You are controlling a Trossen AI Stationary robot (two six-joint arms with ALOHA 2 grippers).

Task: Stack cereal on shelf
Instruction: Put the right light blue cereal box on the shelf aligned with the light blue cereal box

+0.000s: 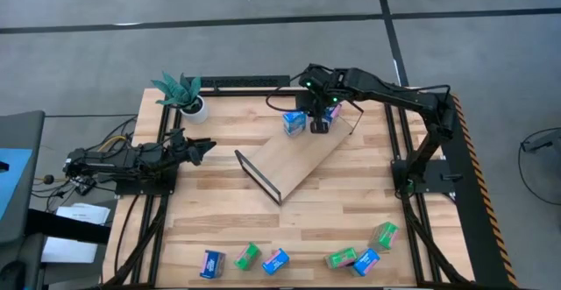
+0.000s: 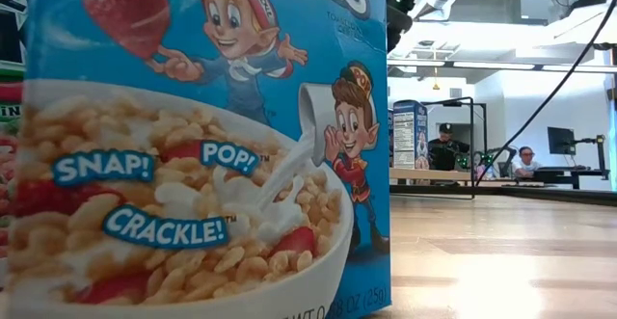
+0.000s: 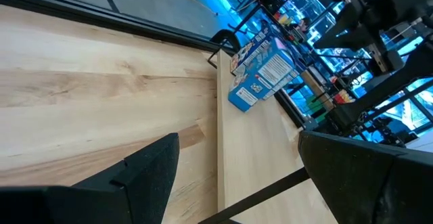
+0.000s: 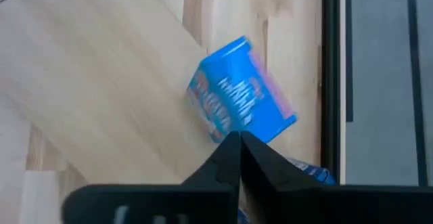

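Cereal boxes are split into two groups: you have two blue ones, one (image 1: 294, 122) standing on the far end of the shelf (image 1: 294, 160) and another (image 1: 331, 112) just beside it, and six more, such as a green box (image 1: 247, 256), along the near edge of the surface (image 1: 351, 202). Your right hand (image 1: 320, 126) hovers over that far end with its fingers together, holding nothing. Your left hand (image 1: 203, 147) waits at the left side, fingers apart.
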